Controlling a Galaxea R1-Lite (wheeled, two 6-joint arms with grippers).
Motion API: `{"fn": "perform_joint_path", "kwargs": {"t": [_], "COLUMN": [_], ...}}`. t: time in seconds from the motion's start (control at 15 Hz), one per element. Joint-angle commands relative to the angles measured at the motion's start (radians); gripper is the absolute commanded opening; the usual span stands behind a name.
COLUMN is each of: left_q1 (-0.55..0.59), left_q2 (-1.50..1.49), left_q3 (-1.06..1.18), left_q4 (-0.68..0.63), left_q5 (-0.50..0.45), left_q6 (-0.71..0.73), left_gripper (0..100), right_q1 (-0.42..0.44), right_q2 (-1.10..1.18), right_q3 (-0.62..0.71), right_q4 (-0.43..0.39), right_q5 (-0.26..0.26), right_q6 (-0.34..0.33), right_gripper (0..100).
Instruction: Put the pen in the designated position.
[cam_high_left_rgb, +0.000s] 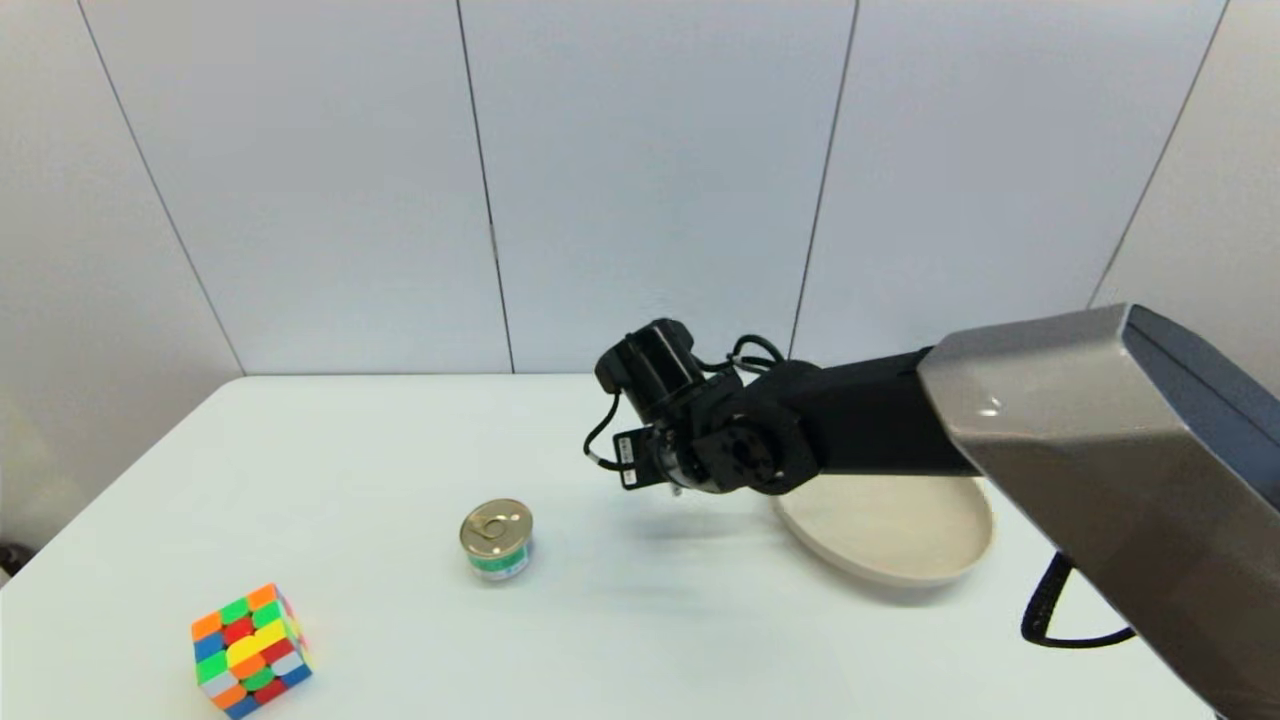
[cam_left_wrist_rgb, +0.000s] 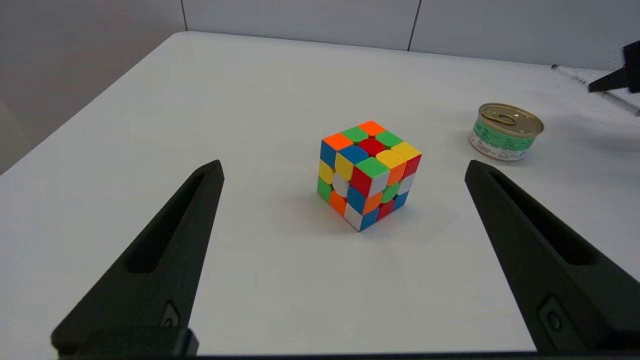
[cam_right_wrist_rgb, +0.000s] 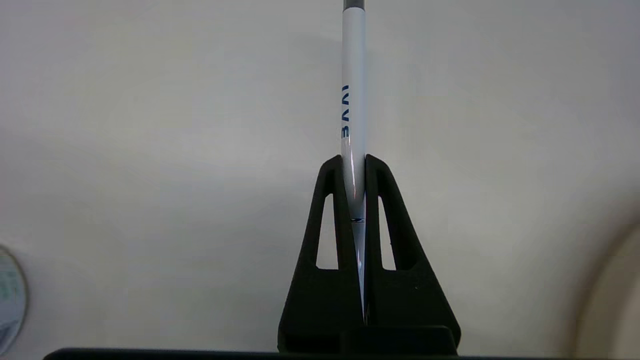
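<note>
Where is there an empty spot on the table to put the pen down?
The pen sits pinched in the right gripper, above bare white table. Free patches: the wide strip between the tin can and the beige plate, and the far left stretch behind the colour cube. It's most crowded near the plate. The left gripper hangs open facing the cube.

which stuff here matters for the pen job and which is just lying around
For the job:
- pen, clamped in the right pincer
- bare white tabletop

Just lying about:
- colour cube
- small tin
- beige plate
- left pincer, open, idle near the cube
</note>
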Motion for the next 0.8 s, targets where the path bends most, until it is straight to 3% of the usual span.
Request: {"fn": "perform_joint_path", "kwargs": {"t": [0.07,0.33,0.47,0.8], "left_q1": [0.001,0.001,0.001,0.0], "left_q2": [0.0,0.0,0.0,0.0], "left_q3": [0.0,0.0,0.0,0.0], "left_q4": [-0.001,-0.001,-0.001,-0.001], "left_q5": [0.0,0.0,0.0,0.0], "left_q6": [-0.001,0.0,-0.001,0.0], "left_gripper": [100,100,100,100], "right_q1": [-0.009,-0.043,-0.077,-0.169], "right_q2": [-0.125,-0.257,-0.34,-0.521], "right_q3": [0.001,0.015,0.052,0.128], "right_q4": [0.045,0.145,0.142,0.145], "right_q5": [-0.007,-0.005,-0.005,-0.005], "right_q6": [-0.026,-0.084,-0.162,-0.274], "right_gripper": [0,0,0,0]}}
